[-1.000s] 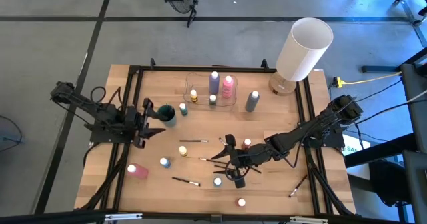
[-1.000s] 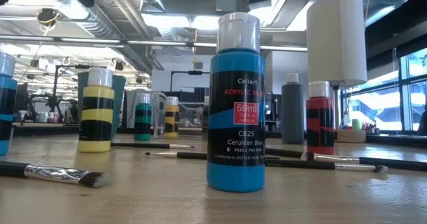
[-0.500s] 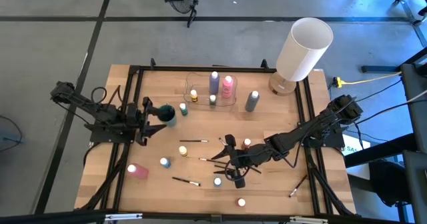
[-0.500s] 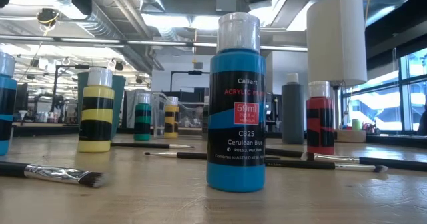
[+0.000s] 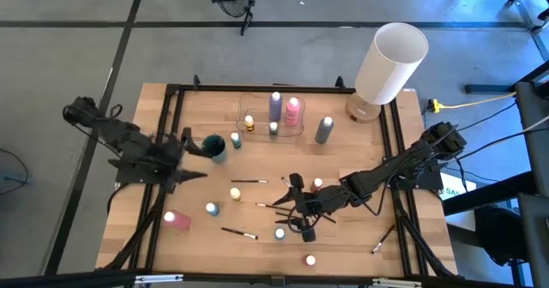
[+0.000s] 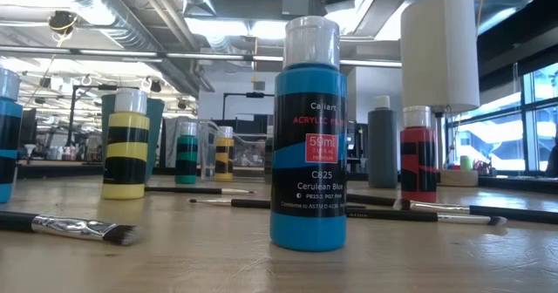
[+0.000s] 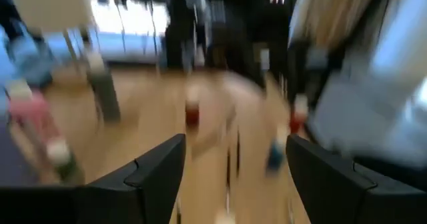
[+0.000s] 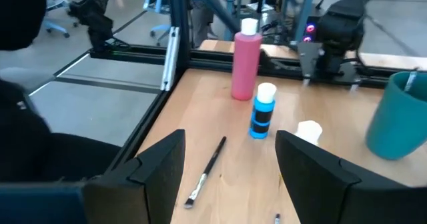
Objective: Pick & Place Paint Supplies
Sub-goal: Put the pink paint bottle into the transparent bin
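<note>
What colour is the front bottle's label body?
Blue, marked Cerulean Blue, on the front bottle; clearest in the low view.

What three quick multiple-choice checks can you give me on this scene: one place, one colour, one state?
1. Relative to the clear tray, the grey bottle stands:
A. inside it
B. outside it, on the side toward the lamp
C. at the table's front edge

2. The paint bottle closest to the low camera is:
A. blue
B. red
C. yellow

3. The right gripper has its fingers:
A. shut on a paintbrush
B. open, holding nothing
C. shut on a pink bottle

Answers:
1. B, since the high view shows the grey bottle past the tray's outline, between it and the lamp base.
2. A, since its body is blue and the label reads Cerulean Blue.
3. B, since the right wrist view shows bare table between the spread fingers.
</note>
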`<state>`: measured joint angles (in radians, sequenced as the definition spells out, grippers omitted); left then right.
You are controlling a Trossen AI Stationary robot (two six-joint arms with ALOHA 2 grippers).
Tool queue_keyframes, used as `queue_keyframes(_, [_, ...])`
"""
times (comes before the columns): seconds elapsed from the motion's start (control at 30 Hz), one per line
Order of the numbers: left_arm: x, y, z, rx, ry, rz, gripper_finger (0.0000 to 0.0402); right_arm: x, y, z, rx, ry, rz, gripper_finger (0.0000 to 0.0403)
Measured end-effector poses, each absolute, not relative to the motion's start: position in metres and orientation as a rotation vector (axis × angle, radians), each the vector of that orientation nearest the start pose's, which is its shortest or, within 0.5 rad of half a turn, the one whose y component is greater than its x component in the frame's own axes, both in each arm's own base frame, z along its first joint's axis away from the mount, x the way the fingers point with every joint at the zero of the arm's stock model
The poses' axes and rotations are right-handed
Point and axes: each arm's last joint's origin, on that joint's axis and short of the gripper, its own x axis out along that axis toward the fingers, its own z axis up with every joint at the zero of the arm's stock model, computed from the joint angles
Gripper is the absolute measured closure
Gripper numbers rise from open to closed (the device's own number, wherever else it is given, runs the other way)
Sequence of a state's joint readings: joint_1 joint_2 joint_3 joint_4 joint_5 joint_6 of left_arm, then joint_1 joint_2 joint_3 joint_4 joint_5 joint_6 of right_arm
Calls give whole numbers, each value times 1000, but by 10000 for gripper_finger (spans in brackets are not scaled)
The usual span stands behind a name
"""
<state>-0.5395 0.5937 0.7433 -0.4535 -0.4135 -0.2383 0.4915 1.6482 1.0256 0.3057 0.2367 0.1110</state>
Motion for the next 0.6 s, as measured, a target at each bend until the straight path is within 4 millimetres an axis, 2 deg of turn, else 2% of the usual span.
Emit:
queue_keyframes(0.3, [131, -98, 311, -10, 905, -83, 147, 325, 167, 242, 36, 330, 267, 167])
queue_keyframes(0.47, [140, -124, 303, -44, 1207, -39, 147, 325, 167, 242, 64, 334, 263, 167])
queue_keyframes(0.6, [143, -137, 300, -82, 1443, 12, 147, 325, 168, 242, 65, 335, 264, 167])
